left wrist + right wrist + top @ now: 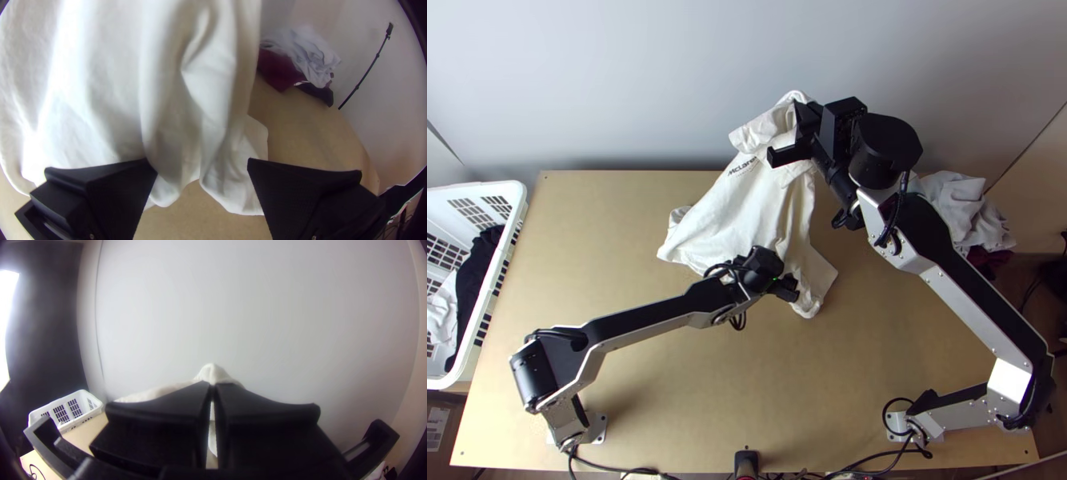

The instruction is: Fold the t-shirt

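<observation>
My right gripper (801, 134) is raised over the table's far side, holding the white t-shirt (727, 212) by a bunched upper part. The shirt hangs in folds with dark print near the top, its lower part draping onto the table. In the right wrist view my right gripper (212, 385) is shut, with the t-shirt (214, 372) pinched between the fingers. Low by the shirt's hanging near end is my left gripper (791, 290). The left wrist view has my left gripper (202, 163) open, and loose folds of the t-shirt (102, 80) hang in front of and between its fingers.
A white laundry basket (509, 240) with dark and white cloth stands at the table's left edge. Grey and dark red clothes (961, 210) lie heaped at the far right corner. A pale wall (627, 88) rises behind the table (599, 240).
</observation>
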{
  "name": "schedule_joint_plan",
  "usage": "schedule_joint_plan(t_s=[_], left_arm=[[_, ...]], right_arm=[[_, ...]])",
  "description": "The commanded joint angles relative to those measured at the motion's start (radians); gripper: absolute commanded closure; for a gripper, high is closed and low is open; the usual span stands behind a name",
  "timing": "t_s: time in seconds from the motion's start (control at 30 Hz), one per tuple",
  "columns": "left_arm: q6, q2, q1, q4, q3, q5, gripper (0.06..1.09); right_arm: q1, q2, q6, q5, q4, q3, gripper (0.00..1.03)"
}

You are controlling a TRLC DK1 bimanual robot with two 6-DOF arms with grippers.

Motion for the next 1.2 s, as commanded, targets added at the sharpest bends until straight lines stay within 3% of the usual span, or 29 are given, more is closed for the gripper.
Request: schedule_joint_plan(t_s=[0.0,0.07,0.1,0.13,0.17,0.2,0.23,0.4,0.53,0.67,0.77,0.87,1.03,1.17], left_arm=[[-0.024,0.062,-0.053,-0.027,0.035,0.004,0.12],[-0.029,0.080,-0.062,-0.030,0.043,0.004,0.12],[-0.029,0.087,-0.062,-0.046,0.052,0.004,0.18],[-0.035,0.093,-0.062,-0.053,0.060,0.004,0.33],[-0.052,0.093,-0.054,-0.055,0.060,0.004,0.56],[-0.058,0.091,-0.041,-0.053,0.060,0.012,0.90],[-0.059,0.090,-0.024,-0.058,0.063,0.031,1.05],[-0.070,-0.007,0.074,-0.196,0.049,0.097,1.05],[-0.061,-0.165,0.166,-0.216,-0.052,0.127,1.05],[-0.035,-0.346,0.303,-0.239,-0.130,0.241,1.05],[0.047,-0.461,0.420,-0.273,-0.164,0.342,1.05],[0.146,-0.532,0.568,-0.328,-0.173,0.502,1.05],[0.343,-0.533,0.808,-0.388,-0.162,0.712,1.05],[0.484,-0.436,0.904,-0.395,-0.156,0.794,1.05]], right_arm=[[0.004,0.007,0.000,0.002,0.003,-0.002,1.00],[0.004,0.008,-0.002,0.002,0.003,-0.001,1.00],[0.004,0.008,-0.002,0.002,0.003,-0.001,1.00],[0.004,0.012,-0.002,0.002,0.003,-0.002,1.00],[0.002,0.012,-0.002,0.002,0.003,-0.004,1.00],[0.000,0.012,-0.002,0.002,0.003,-0.005,1.00],[-0.004,0.012,-0.002,0.002,0.003,-0.007,1.00],[-0.024,0.004,-0.003,0.002,0.003,-0.022,1.00],[-0.035,0.001,0.000,0.002,0.011,-0.030,1.00],[-0.039,0.001,-0.002,0.002,0.024,-0.030,1.00],[-0.046,0.002,-0.003,0.002,0.026,-0.032,1.00],[-0.056,0.005,-0.005,0.002,0.027,-0.041,1.00],[-0.069,0.012,0.001,0.002,0.046,-0.113,1.00],[-0.075,0.012,0.017,0.000,0.072,-0.196,1.00]])
